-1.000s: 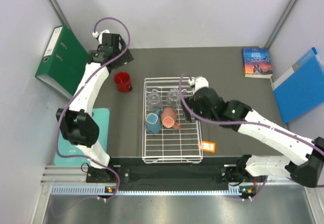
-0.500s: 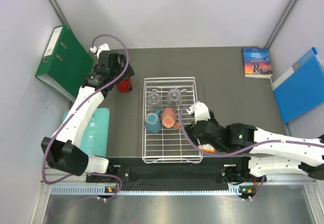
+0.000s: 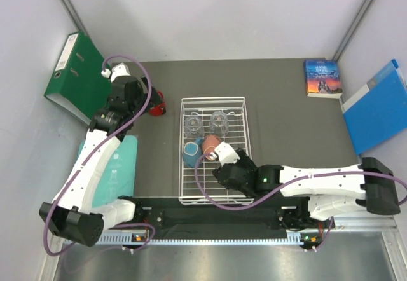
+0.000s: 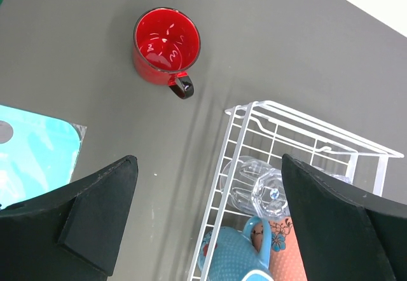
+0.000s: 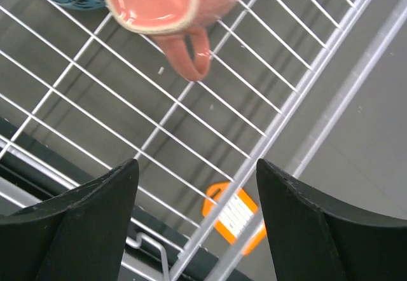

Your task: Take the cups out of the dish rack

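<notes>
The white wire dish rack (image 3: 214, 192) stands mid-table. In it are two clear glass tumblers (image 3: 193, 126) (image 3: 218, 122), a light-blue mug (image 3: 190, 154) and a salmon-pink mug (image 3: 211, 146) lying on its side. The red mug (image 3: 158, 105) stands upright on the table left of the rack. My left gripper (image 3: 137, 100) is open and empty, just left of the red mug (image 4: 166, 46). My right gripper (image 3: 224, 164) is open and empty over the rack's near right part, just near the pink mug (image 5: 159, 1). The rack's orange tag (image 5: 234, 214) shows between its fingers.
A green binder (image 3: 76, 71) leans at the far left. A teal mat (image 3: 111, 166) lies left of the rack. A book (image 3: 322, 77) and a blue folder (image 3: 378, 106) lie at the far right. The grey walls close in on both sides.
My right arm has swung back toward the near edge and now hangs over the rack's near right part. My left gripper has moved toward the near edge, still close to the red mug standing on the table.
</notes>
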Controlling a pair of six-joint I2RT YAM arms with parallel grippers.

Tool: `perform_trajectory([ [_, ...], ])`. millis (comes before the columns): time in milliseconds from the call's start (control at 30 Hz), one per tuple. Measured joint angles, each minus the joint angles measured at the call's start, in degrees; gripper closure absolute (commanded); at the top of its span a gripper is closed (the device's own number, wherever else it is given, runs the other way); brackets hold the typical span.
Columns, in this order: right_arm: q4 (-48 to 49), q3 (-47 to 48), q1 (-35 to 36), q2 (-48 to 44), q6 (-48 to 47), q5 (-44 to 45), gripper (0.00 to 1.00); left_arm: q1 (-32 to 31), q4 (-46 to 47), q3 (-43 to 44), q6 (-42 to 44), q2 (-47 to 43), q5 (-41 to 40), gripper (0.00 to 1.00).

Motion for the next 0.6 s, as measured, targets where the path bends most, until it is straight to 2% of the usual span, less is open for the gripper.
perform_trajectory([
  [367,11.4,-0.2,-0.2,9.3,-6.8,-1.9,0.27,0.0,0.0,-5.3,-2.5,-3.8,1.1,0.01],
  [600,17.4,-0.2,-2.9,10.1,-11.1,-2.6,0.3,0.0,0.5,-6.6,-3.2,-4.9,1.5,0.02],
])
